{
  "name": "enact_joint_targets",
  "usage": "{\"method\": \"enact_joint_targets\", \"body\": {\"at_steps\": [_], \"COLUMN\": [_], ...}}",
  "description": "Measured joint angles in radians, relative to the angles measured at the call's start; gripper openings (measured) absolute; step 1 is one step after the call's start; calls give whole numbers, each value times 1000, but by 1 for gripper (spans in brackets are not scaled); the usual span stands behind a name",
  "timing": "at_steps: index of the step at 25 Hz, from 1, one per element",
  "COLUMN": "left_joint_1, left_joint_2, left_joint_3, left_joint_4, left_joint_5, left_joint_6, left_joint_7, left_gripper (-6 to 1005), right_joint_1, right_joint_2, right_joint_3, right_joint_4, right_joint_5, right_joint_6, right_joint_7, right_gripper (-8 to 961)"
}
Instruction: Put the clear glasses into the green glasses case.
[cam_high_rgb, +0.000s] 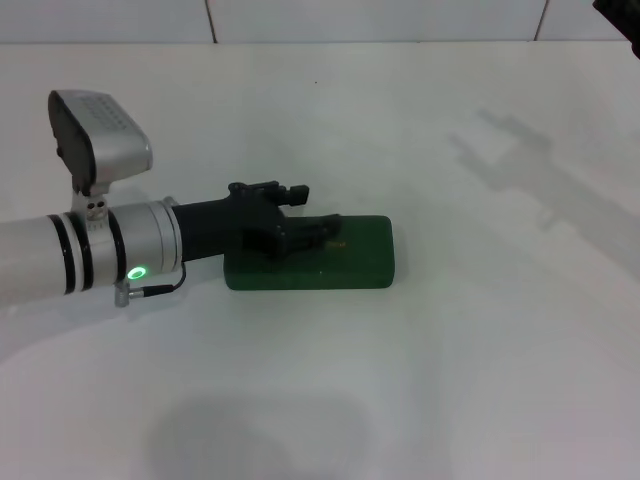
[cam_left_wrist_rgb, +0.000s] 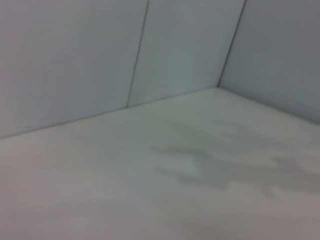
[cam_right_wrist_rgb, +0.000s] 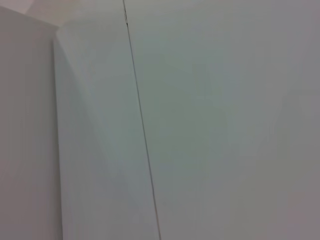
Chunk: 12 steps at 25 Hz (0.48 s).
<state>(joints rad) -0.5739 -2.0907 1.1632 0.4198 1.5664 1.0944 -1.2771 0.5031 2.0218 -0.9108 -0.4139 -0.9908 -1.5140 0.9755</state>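
Head view: the dark green rectangular hard glasses case (cam_high_rgb: 345, 258) with rounded corners lies closed and flat on the white table (cam_high_rgb: 470, 370), its long side running left to right, a little left of the middle of the scene. The left arm, a silver-white cylinder with black bands and a lit green indicator (cam_high_rgb: 135, 272), reaches in from the left edge; its black left gripper (cam_high_rgb: 318, 232) lies over the left half of the case lid, apparently touching it, though contact cannot be confirmed. The fingers are partly spread. A small gold mark (cam_high_rgb: 336, 246) shows on the lid just beside the fingertips. The clear glasses are not visible in any view; with the lid down, what the case holds cannot be seen. A grey camera housing (cam_high_rgb: 98, 133) stands on the wrist of the left arm. The left wrist view shows only bare tabletop meeting white panelled walls (cam_left_wrist_rgb: 100, 55); the right wrist view shows only white wall panels with a thin seam (cam_right_wrist_rgb: 142, 130). The right gripper appears only in part, in the top right corner of the head view.
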Motion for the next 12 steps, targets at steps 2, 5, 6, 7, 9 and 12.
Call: {"method": "enact_joint_targets", "body": {"at_steps": [2, 5, 6, 7, 9, 12], "left_joint_1": [6, 52, 80, 113, 163, 196], "left_joint_2": [2, 7, 8, 9, 13, 39], "left_joint_3": [-6, -10, -10, -10, -10, -10], "left_joint_4": [12, 91, 133, 173, 254, 323], "left_joint_5": [-43, -206, -289, -362, -469, -510], "left_joint_6": [68, 289, 384, 462, 558, 588], "left_joint_7": [14, 88, 130, 174, 216, 170], "left_gripper": [645, 646, 646, 646, 646, 647], "right_joint_1": [1, 11, 18, 27, 48, 61], "right_joint_2": [1, 4, 5, 5, 5, -15], "right_joint_3": [6, 9, 7, 5, 4, -59], "right_joint_4": [11, 61, 88, 117, 161, 131], "right_joint_5": [6, 86, 131, 170, 239, 223], "right_joint_6": [1, -7, -17, -27, -35, -17], "right_joint_7": [-20, -120, -177, -231, -318, -309], "right_gripper": [575, 575, 575, 575, 575, 575]}}
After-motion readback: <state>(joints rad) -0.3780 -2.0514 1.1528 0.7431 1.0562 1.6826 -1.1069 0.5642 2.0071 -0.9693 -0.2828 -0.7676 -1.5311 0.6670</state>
